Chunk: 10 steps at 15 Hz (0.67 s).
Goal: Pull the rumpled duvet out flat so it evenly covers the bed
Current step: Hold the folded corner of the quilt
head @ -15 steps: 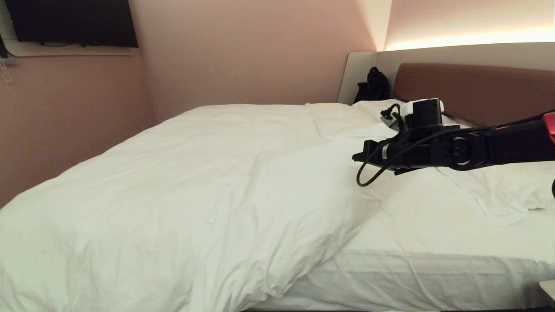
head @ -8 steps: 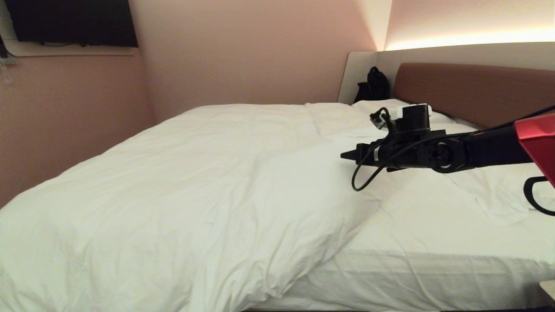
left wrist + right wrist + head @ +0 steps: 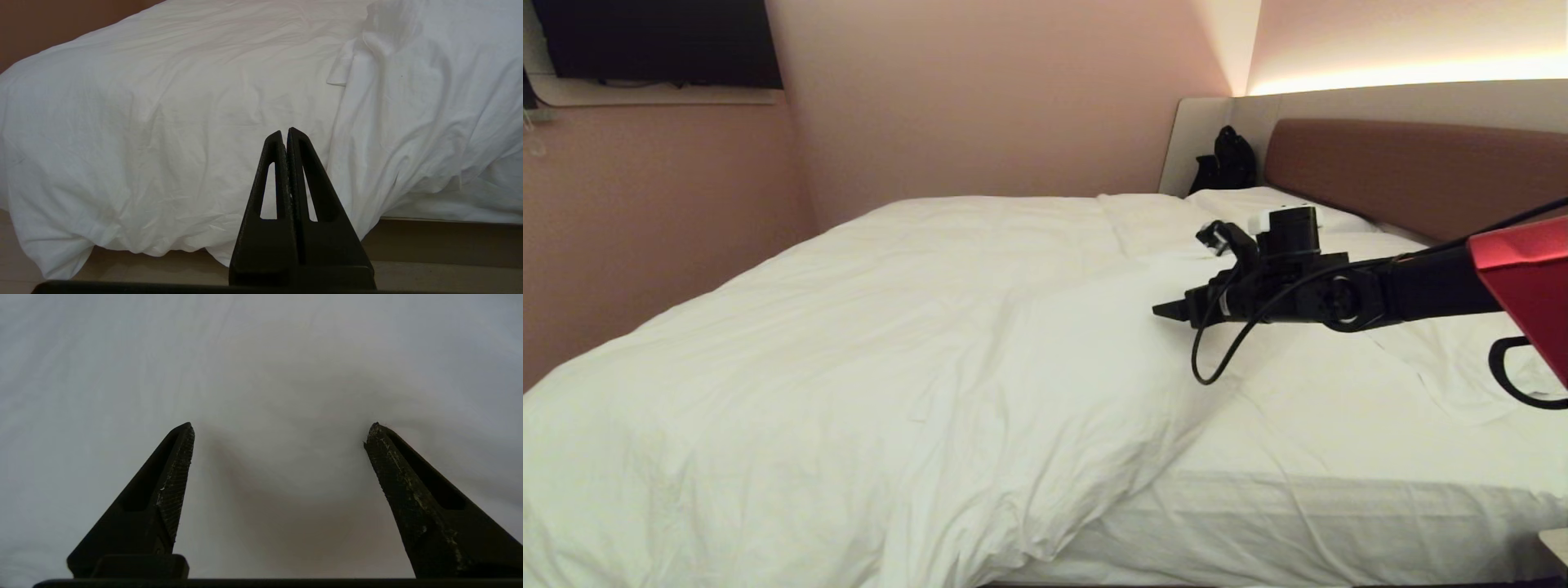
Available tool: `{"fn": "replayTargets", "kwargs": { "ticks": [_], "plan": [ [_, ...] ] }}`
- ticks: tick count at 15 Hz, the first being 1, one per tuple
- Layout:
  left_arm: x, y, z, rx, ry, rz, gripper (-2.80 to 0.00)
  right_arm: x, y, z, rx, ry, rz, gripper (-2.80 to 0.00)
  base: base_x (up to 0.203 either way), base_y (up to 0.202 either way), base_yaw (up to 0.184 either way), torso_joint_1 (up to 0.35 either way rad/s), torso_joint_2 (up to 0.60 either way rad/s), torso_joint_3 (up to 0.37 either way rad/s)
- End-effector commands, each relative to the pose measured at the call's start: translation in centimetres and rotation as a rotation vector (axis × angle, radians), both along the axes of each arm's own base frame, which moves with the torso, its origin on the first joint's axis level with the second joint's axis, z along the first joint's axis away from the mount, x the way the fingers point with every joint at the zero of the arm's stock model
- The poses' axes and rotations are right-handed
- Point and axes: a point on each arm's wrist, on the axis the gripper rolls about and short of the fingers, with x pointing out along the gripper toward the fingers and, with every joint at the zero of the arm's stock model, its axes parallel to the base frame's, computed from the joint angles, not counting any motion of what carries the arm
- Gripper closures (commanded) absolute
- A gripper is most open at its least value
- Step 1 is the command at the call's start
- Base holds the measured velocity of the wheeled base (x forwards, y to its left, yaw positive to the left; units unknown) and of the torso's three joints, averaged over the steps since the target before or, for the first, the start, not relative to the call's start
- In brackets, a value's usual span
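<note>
1. White duvet (image 3: 866, 351) covers the left and middle of the bed (image 3: 1258, 523), puffy and creased. Its near-left part hangs over the bed's near edge; its right edge runs diagonally from the near side up toward the headboard end.
2. Dark TV screen (image 3: 658, 41) hangs on the pink wall at far left, above the duvet's far side.
3. Left gripper (image 3: 287, 136) shows only in the left wrist view: fingers pressed together, nothing between them, held low beside the bed with the draped duvet beyond the tips. No contact with the cloth.
4. Right of the duvet's diagonal edge, the fitted sheet (image 3: 1339, 425) lies bare across the near-right part of the mattress, with light wrinkles.
5. Right gripper (image 3: 1172, 311) reaches in from the right on a black arm, roughly level, tips pointing left, just over the duvet's right edge near the middle of the bed. In the right wrist view its fingers (image 3: 171, 473) stand wide apart with only white cloth between and beyond them; nothing is clamped. Whether the tips touch the fabric, cannot tell.
6. A black cable (image 3: 1217, 359) loops down below the right wrist.
7. Far right: pillow (image 3: 1258, 204) against the brown headboard (image 3: 1421, 171); a black bag (image 3: 1225, 163) sits in the corner left of the headboard.
8. Red arm casing (image 3: 1531, 278) fills the right edge.
</note>
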Motion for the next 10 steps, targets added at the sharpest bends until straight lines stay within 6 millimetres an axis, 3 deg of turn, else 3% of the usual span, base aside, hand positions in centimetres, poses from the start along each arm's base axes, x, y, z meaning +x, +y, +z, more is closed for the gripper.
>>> {"fn": "replayTargets", "kwargs": {
  "ticks": [1, 2, 5, 8, 10],
  "plan": [
    [0.0, 0.0, 0.0, 0.000, 0.001, 0.001, 0.00, 0.9, 0.6, -1.7, -0.182, -0.115, 0.108, -2.80, 0.000, 0.000, 0.000, 0.000, 0.00, 0.000],
    [0.0, 0.0, 0.0, 0.000, 0.000, 0.001, 0.00, 1.0, 0.7, -1.9, -0.183, -0.117, 0.110, -2.80, 0.000, 0.000, 0.000, 0.000, 0.00, 0.000],
    [0.0, 0.0, 0.0, 0.000, 0.002, 0.001, 0.00, 2.8, 1.4, -7.0, -0.203, -0.069, 0.126, -2.80, 0.000, 0.000, 0.000, 0.000, 0.00, 0.000],
    [0.0, 0.0, 0.0, 0.000, 0.000, 0.001, 0.00, 4.2, 1.8, -10.2, -0.208, -0.042, 0.130, -2.80, 0.000, 0.000, 0.000, 0.000, 0.00, 0.000],
    [0.0, 0.0, 0.0, 0.000, 0.001, 0.001, 0.00, 4.9, 2.0, -11.3, -0.207, -0.034, 0.130, -2.80, 0.000, 0.000, 0.000, 0.000, 0.00, 0.000]
  ]
}}
